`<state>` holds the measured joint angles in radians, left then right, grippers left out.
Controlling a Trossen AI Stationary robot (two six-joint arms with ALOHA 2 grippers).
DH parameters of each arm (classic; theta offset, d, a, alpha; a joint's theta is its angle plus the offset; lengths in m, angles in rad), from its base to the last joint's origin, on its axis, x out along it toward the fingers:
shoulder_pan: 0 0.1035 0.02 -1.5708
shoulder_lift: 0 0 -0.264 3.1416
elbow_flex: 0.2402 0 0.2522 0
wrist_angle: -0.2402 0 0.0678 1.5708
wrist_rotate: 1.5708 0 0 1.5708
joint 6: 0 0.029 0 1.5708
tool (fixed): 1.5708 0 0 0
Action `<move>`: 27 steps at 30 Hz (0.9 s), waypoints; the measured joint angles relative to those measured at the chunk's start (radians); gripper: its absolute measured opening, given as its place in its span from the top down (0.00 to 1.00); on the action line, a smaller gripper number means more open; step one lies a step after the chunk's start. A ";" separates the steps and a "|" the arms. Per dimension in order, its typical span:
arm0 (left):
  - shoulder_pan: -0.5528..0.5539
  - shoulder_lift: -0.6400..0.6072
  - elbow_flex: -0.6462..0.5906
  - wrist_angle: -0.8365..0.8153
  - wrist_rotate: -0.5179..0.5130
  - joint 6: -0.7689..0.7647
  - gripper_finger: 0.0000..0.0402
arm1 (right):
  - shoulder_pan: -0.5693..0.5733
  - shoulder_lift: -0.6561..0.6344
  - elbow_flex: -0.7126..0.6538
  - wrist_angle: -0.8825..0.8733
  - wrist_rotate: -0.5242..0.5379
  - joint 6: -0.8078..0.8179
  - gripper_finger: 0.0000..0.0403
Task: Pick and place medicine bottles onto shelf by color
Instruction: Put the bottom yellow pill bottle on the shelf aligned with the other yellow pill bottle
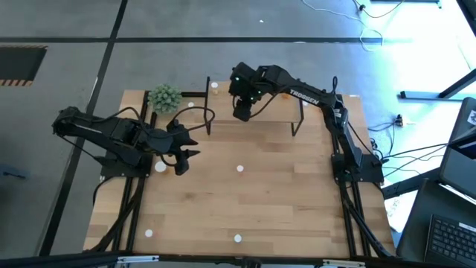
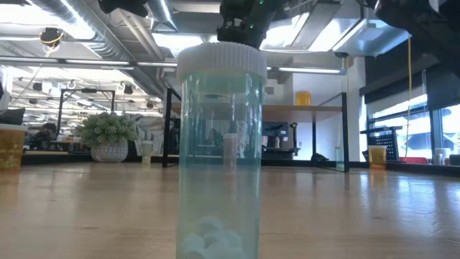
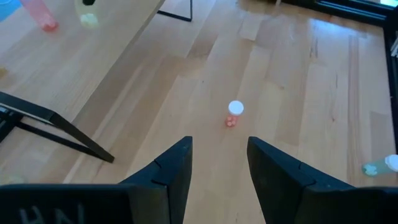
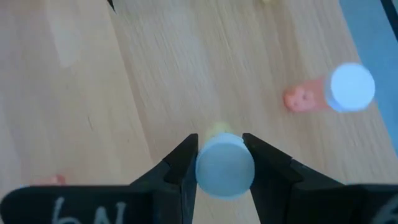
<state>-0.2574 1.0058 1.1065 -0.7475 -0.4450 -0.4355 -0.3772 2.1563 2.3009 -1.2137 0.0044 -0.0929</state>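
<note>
overhead, table-level and two wrist cameras share the tabletop (image 1: 260, 193).

Strong daylight glare is seen at the high view's right; the low view's near bottle (image 2: 219, 151) is sharp.

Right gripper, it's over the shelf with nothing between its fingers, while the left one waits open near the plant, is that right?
Not quite. The right gripper is over the shelf, but it is shut on a white-capped bottle, as the right wrist view shows. The left gripper does wait open near the plant.
</note>
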 joint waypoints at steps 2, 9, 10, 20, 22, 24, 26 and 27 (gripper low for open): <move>0.000 0.000 0.000 0.000 0.000 0.000 0.63 | 0.004 0.004 0.000 0.032 -0.005 0.002 0.71; 0.000 0.000 0.000 -0.002 0.000 0.000 0.63 | 0.015 0.004 0.000 0.107 -0.017 0.005 0.71; 0.000 0.000 0.000 -0.001 0.000 0.000 0.63 | 0.015 0.004 0.000 0.122 -0.031 0.008 0.71; 0.000 0.000 0.000 -0.001 -0.009 0.000 0.63 | 0.020 0.037 -0.001 0.238 -0.059 0.010 0.71; 0.000 0.000 0.000 -0.001 -0.010 0.000 0.63 | 0.020 0.052 0.000 0.235 -0.059 0.009 0.71; 0.000 0.000 0.000 0.000 -0.010 0.000 0.63 | 0.020 0.066 0.000 0.235 -0.060 0.009 0.71; 0.000 0.000 0.000 0.000 -0.010 0.000 0.63 | 0.020 0.076 -0.001 0.231 -0.059 0.008 0.71; 0.000 0.000 0.000 0.000 -0.010 0.000 0.63 | 0.020 0.078 -0.001 0.231 -0.059 0.008 0.71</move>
<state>-0.2577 1.0058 1.1065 -0.7475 -0.4549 -0.4358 -0.3569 2.2344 2.3004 -0.9825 -0.0551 -0.0849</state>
